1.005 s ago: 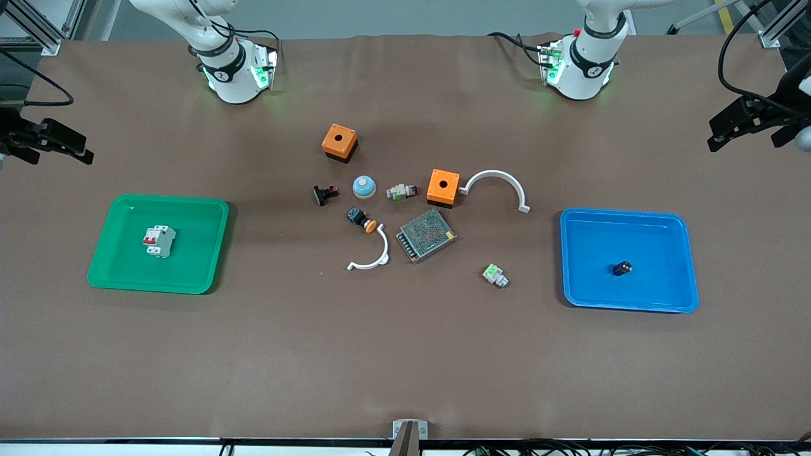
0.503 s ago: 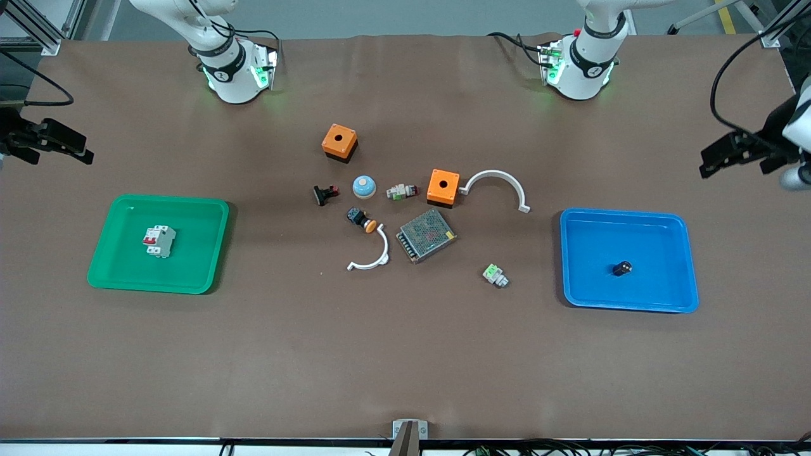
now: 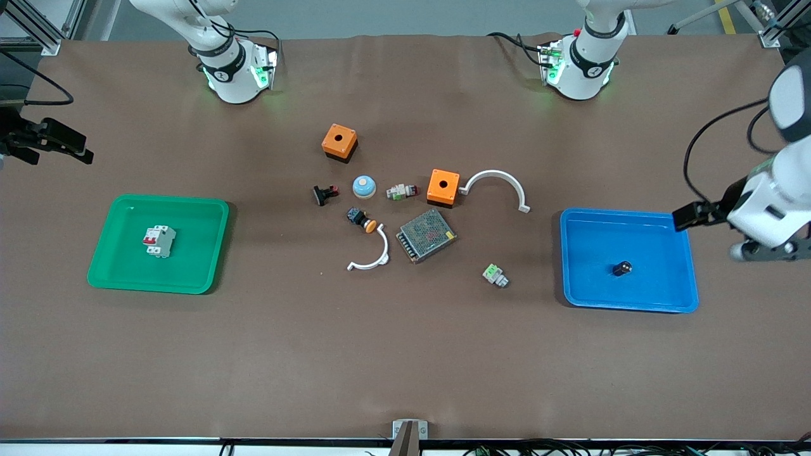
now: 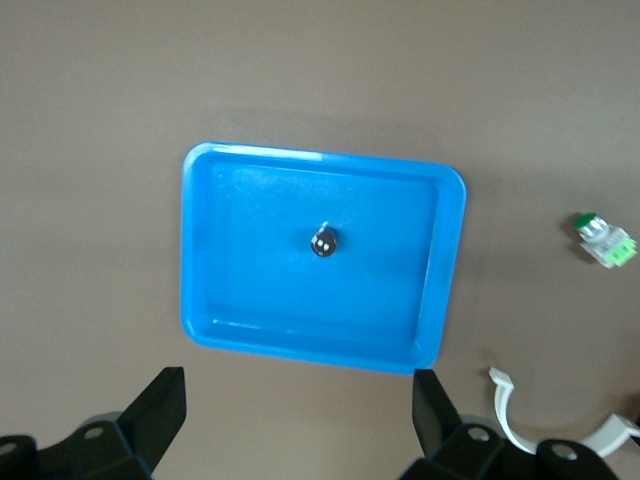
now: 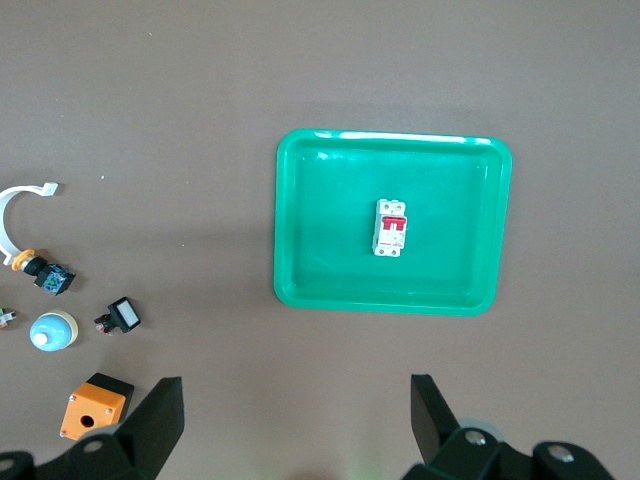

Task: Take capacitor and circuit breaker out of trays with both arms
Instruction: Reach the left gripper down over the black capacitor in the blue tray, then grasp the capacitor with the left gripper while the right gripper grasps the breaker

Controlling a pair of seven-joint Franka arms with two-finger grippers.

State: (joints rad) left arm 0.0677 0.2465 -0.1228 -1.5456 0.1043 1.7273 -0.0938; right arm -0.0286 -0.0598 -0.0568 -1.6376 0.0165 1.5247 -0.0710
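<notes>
The brown table (image 3: 405, 354) carries two trays at its ends. The green tray (image 3: 114, 272) lies toward the right arm's end, and the breaker (image 3: 159, 241) is seen in its middle, lying flat with its red levers up. The blue tray (image 3: 684, 297) lies toward the left arm's end, and the capacitor (image 3: 622, 268) rests near its centre, its lighter end face turned upward in the left wrist view.

The left gripper (image 4: 300, 415) is held high over the table just beside the blue tray's edge; its fingers are spread wide and nothing is gripped. In its wrist view the capacitor (image 4: 323, 242) is seen well apart from the fingertips (image 4: 165, 395), roughly in line with the gap between them. The right gripper (image 5: 297, 412) is likewise spread wide and empty, over the table edge at the right arm's end; the breaker (image 5: 391, 227) is seen well clear of its fingers.

White markings are visible on the capacitor, but they cannot be read, and no brand name can be made out anywhere.

Between the trays lie smaller parts: a metal mesh-covered box (image 3: 426, 235), two orange boxes (image 3: 339, 142) (image 3: 443, 187), two white curved clips (image 3: 497, 185) (image 3: 370, 254), and a small grey module with green top (image 3: 495, 275).
</notes>
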